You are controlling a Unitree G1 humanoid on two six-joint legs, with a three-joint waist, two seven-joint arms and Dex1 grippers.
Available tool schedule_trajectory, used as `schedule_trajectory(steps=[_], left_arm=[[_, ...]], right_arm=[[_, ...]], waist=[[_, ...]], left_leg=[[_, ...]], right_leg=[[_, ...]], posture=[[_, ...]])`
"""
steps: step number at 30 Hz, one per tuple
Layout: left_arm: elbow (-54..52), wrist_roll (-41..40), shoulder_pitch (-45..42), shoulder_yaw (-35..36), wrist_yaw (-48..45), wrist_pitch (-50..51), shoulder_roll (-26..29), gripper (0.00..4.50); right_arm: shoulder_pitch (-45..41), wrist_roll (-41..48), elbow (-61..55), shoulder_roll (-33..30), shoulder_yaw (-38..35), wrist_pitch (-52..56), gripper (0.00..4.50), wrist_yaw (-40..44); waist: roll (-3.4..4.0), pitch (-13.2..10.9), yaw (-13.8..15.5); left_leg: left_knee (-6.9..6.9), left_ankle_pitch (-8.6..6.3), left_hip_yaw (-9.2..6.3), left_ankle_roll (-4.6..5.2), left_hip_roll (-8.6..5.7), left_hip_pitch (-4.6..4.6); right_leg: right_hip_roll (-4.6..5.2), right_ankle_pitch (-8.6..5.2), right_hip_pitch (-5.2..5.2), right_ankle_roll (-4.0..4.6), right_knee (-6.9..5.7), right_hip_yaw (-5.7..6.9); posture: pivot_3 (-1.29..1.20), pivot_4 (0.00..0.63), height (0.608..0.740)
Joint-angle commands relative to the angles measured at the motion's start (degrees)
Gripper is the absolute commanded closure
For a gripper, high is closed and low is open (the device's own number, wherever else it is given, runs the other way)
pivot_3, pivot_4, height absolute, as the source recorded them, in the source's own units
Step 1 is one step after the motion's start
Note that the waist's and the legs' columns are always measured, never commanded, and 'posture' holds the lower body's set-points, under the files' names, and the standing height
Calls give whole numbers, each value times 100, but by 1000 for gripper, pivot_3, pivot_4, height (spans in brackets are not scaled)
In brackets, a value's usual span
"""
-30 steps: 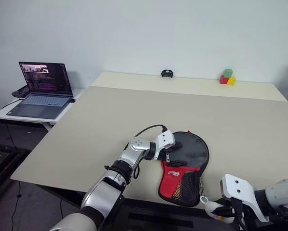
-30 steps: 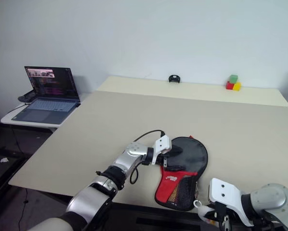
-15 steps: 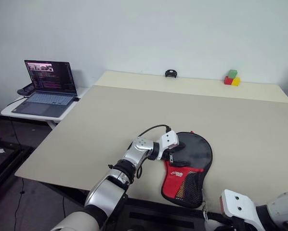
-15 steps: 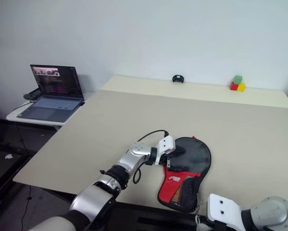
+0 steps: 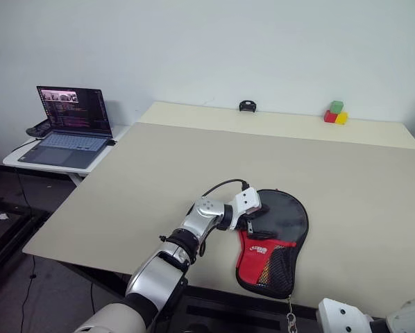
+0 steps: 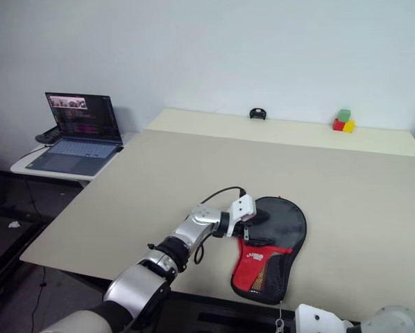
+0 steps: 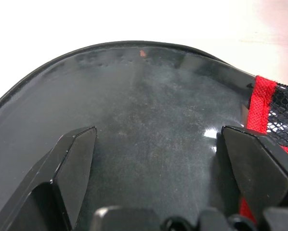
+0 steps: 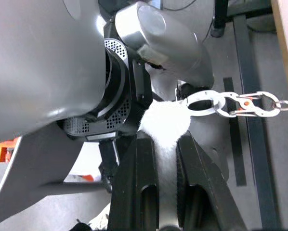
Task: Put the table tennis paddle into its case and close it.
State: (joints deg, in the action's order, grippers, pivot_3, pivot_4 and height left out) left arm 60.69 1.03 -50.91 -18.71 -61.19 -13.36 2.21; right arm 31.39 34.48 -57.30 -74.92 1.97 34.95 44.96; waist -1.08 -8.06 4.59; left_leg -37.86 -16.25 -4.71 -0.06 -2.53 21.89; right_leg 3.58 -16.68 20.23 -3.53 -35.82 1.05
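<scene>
Case [image 5: 273, 239] near front edge of beige table [image 5: 159, 173]; laptop [image 5: 65, 128] left.

A lab: bare white walls, a big table [image 5: 159, 173], an open laptop [image 5: 65, 128].

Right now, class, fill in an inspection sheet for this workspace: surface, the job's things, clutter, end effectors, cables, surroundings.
Surface: beige table, bare apart from the items below.
Job's things: the case lies flat near the table's front edge, red panel and mesh pocket toward the robot; its chain hangs off the edge to the white pom-pom. Paddle: nothing seen.
Clutter: red, green and yellow blocks and a small black object at the far edge.
End effectors: left end effector open over the case's black face; right end effector shut on the pom-pom, below the table edge.
Cables: black cable looping over the left wrist.
Surroundings: open laptop on a side table, white wall.
</scene>
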Motion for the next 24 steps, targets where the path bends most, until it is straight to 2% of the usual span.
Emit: schedule_trajectory(steps=[1,4,10,15,17,18,22,24], left_arm=[[547,562,185,-239,508,150,-47,0],[567,556,169,-229,546,147,-70,0],[562,539,171,-209,588,152,-99,0],[540,532,195,-209,607,147,-114,0],[540,531,195,-206,619,143,-117,0],[542,530,191,-204,624,143,-119,0],[545,522,181,-193,651,140,-126,0],[546,520,179,-190,657,136,-126,0]], right_arm=[[-248,290,-270,-80,712,-240,4456,-185],[-528,171,-270,-75,1107,-182,4456,-367],[-1024,-299,-270,325,1777,165,4456,-651],[-1075,-623,-270,507,1860,533,4456,-685],[-1126,-703,-262,535,1829,605,3742,-656],[-1147,-753,-255,547,1813,620,3560,-655],[-1064,-723,-258,429,1547,679,2286,-551],[-925,-429,-268,308,1112,741,2286,-444]], waist=[[0,0,4],[0,0,6],[-1,0,7],[-2,-1,7],[-1,-1,7],[-1,-1,7],[0,-1,7],[0,-2,7]], left_leg=[[0,0,-1,0,-1,1],[0,0,-3,2,-2,3],[0,4,-6,9,-3,6],[-2,3,-7,9,-3,6],[-2,3,-7,8,-3,6],[-2,3,-7,8,-3,6],[-2,3,-7,7,-3,6],[-3,3,-6,7,-4,6]], right_leg=[[1,0,0,0,1,1],[4,0,-1,0,5,4],[5,1,-2,-1,9,8],[6,3,-2,-5,10,8],[6,3,-2,-6,10,8],[6,3,-2,-6,10,7],[6,4,-2,-7,10,8],[6,5,-2,-9,10,8]], posture=[[0,150,740],[0,150,740],[0,150,740],[0,150,740],[0,150,740],[0,150,740],[0,150,740],[0,150,740]])
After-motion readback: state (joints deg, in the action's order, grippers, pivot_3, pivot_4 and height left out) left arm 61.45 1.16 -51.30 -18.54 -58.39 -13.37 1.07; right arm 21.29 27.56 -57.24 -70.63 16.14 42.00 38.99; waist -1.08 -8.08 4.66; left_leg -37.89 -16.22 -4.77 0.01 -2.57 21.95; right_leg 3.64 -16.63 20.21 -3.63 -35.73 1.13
